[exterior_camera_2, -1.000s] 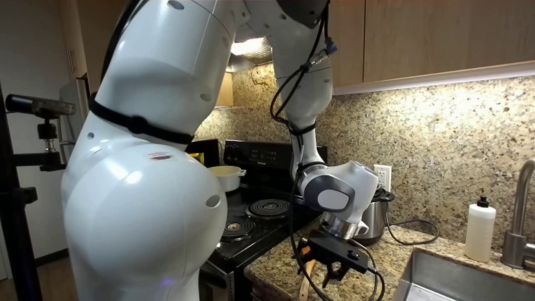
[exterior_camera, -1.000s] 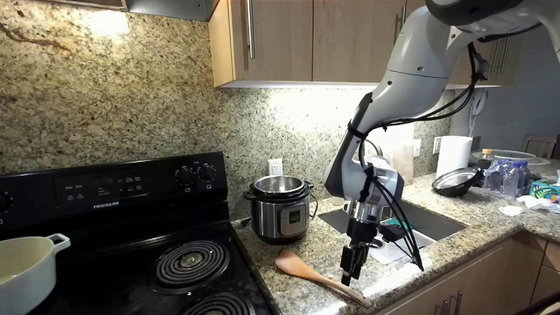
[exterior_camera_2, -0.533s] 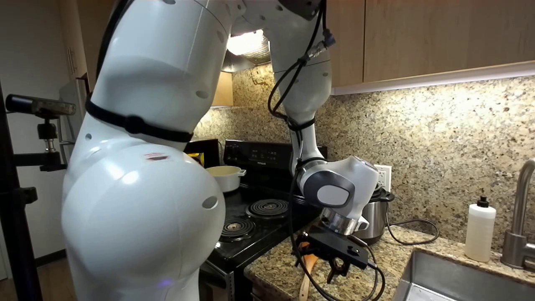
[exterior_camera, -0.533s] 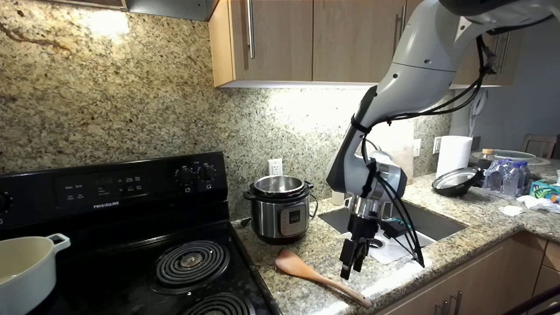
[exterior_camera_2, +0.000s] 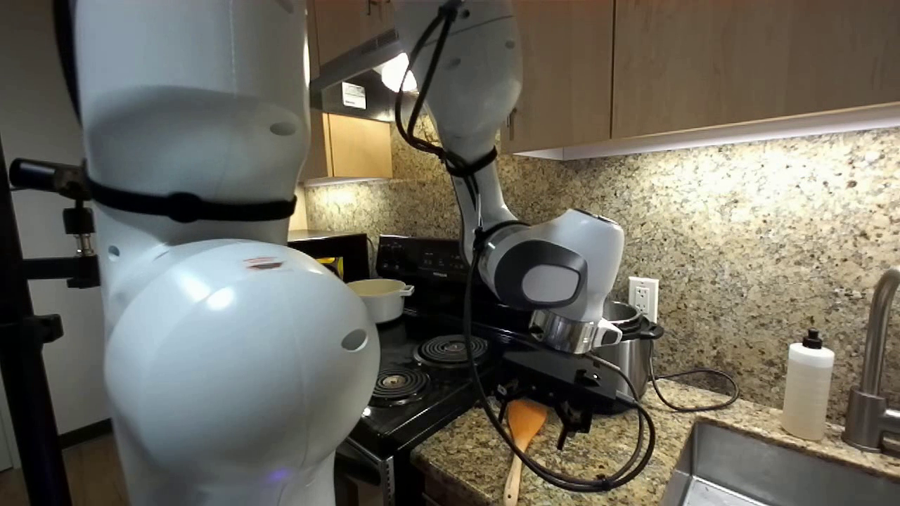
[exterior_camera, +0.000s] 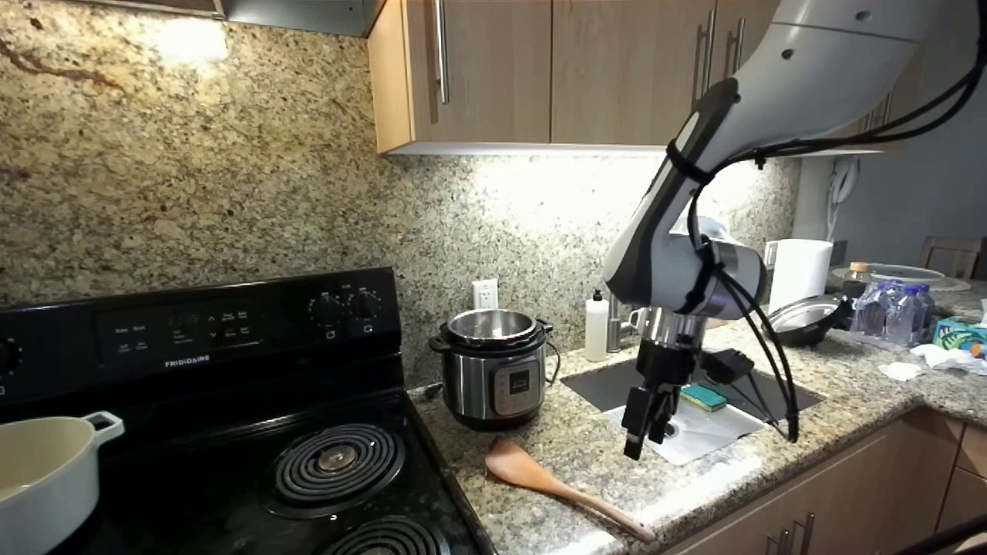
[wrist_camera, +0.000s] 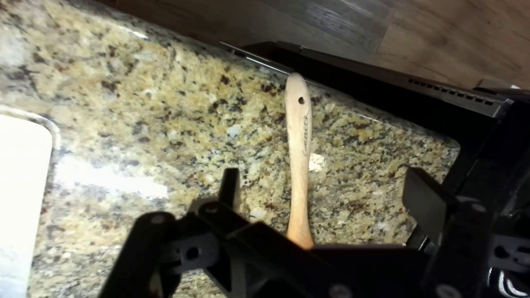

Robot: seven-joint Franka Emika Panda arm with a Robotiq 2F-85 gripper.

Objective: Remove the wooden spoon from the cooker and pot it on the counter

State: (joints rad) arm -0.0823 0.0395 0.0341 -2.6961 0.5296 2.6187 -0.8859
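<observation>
The light-brown wooden spoon [exterior_camera: 532, 472] lies flat on the granite counter [exterior_camera: 567, 435], in front of the cooker [exterior_camera: 487, 385]. The cooker stands upright against the backsplash with its lid off. In an exterior view, the arm partly covers the cooker [exterior_camera_2: 636, 365], and the spoon [exterior_camera_2: 525, 422] shows below the gripper. My gripper [exterior_camera: 646, 439] is above the counter, apart from the spoon. In the wrist view the gripper [wrist_camera: 322, 180] is open with wide-apart fingers and nothing between them. The spoon's handle [wrist_camera: 297, 124] shows below, between the fingers; its bowl is hidden there.
A black coil stove [exterior_camera: 339, 459] with a cream pot [exterior_camera: 50, 486] is beside the counter. A steel sink [exterior_camera: 709, 435] with a green sponge [exterior_camera: 703, 397] is behind the gripper. A soap bottle [exterior_camera: 596, 327] stands by the faucet. Water bottles [exterior_camera: 890, 312] are farther off.
My gripper has risen away from the counter and shifted toward the sink. The spoon and cooker have not moved. More of the spoon is uncovered.
</observation>
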